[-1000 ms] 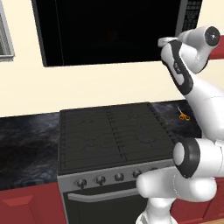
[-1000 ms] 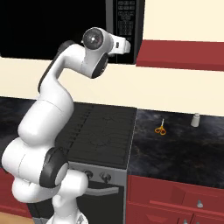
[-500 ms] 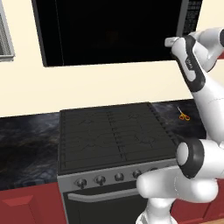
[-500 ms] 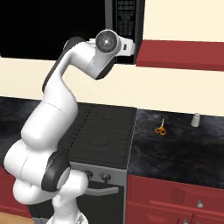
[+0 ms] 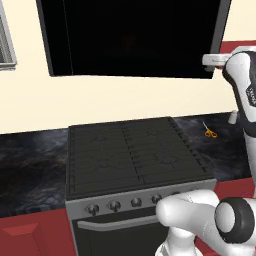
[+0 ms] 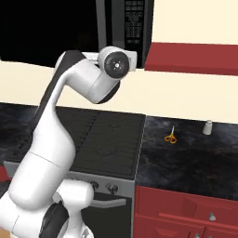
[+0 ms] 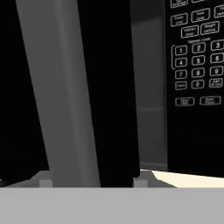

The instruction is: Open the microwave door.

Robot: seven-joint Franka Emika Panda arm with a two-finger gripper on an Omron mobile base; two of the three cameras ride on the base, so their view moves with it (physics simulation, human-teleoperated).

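- The microwave door point(image 5: 135, 37), a wide glossy black panel, hangs on the cream wall above the stove and spreads wider than it.
- The stove point(image 5: 132, 155), black on top with dark grates, sits below the door; a row of knobs and a horizontal silver handle run along its front.
- The desk point(image 6: 186, 158), a dark marbled surface, stretches to both sides of the stove, above red cabinet drawers.
- The white robot arm reaches up to the right edge of the door, with its hand at the level of the door's lower edge.
- The handle point(image 7: 59, 92), a slim grey vertical bar, stands along the door's right edge; in the hand view it looms very close, slightly tilted.
- The keypad point(image 7: 197, 57), with rows of number buttons, sits to the right of the door.
- The fingers point(image 7: 89, 183) show just their pale tips, spread apart at the handle's foot; whether they touch or hold the bar I cannot tell.
- Small orange-handled scissors point(image 6: 170, 137) lie on the desk right of the stove.
- A small pale shaker point(image 6: 208, 127) stands further right, near the wall.
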